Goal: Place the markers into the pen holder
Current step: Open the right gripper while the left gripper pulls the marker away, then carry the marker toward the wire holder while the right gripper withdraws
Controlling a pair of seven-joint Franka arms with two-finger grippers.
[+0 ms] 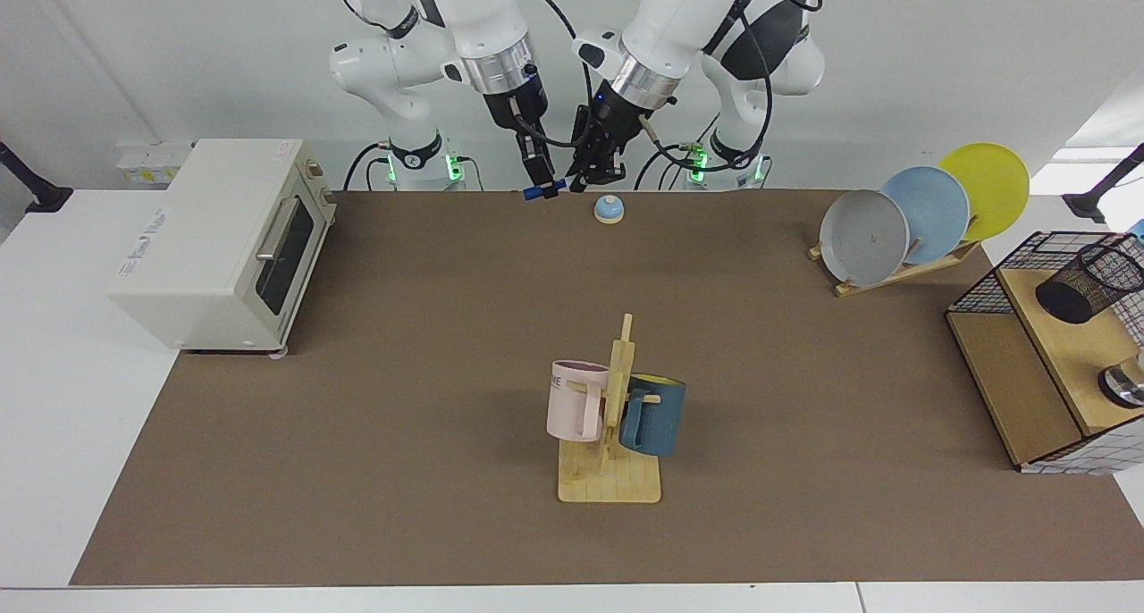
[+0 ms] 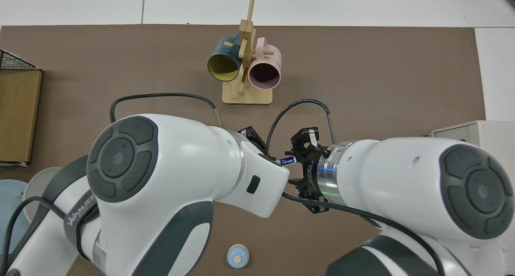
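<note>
Both grippers are meeting above the far edge of the brown mat, close to the robots' bases. In the facing view, the right gripper — coming from the arm based at that view's left — is pointing down, and the left gripper is leaning in toward it from the other side.

The marker is lying roughly level between them, its blue cap jutting out beside the right gripper. Whether either gripper's fingers are clenched on it or released cannot be told; in the top view the arms are hiding both grips, leaving only a short stretch of the marker showing.

The pen holder is standing well apart — on the wooden shelf at the table's end.
</note>
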